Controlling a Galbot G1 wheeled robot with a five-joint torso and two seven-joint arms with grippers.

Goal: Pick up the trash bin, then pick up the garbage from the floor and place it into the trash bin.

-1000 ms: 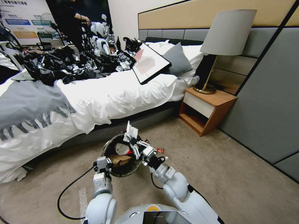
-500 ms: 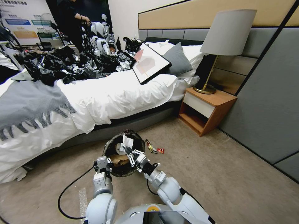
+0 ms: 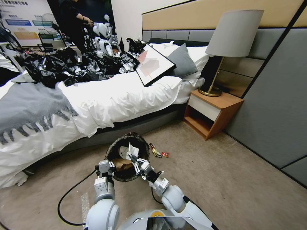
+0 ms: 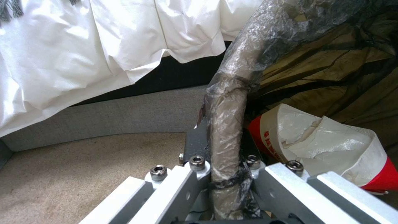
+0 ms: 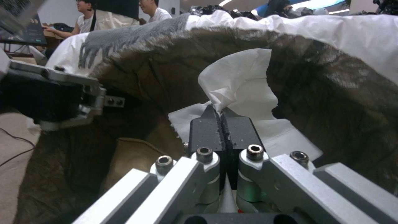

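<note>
The trash bin (image 3: 138, 142), lined with a thin black bag, is tipped with its mouth toward me, in front of the bed. My left gripper (image 3: 105, 166) is shut on the bin's bag-wrapped rim (image 4: 226, 124). My right gripper (image 3: 133, 160) is at the bin's mouth, shut on a crumpled white paper sheet (image 3: 132, 150) that hangs inside the opening. In the right wrist view its jaws (image 5: 221, 119) pinch the paper (image 5: 238, 84) against the bin's dark inner wall (image 5: 335, 93). A brown paper bag (image 3: 123, 163) and a red-white packet (image 4: 331, 146) lie inside. Snack packets (image 3: 155, 150) and a small red wrapper (image 3: 164, 154) lie on the carpet to the right.
The bed (image 3: 105, 99) with white sheets and a heap of black bags (image 3: 64, 67) stands just behind the bin. A wooden nightstand (image 3: 211, 111) with a lamp (image 3: 230, 41) is at the right, by the grey wall. A black cable (image 3: 68, 198) loops on the carpet at left.
My right gripper has come down and back toward me, bringing the white paper from above the rim into the bin's mouth. The left gripper and bin have stayed nearly still.
</note>
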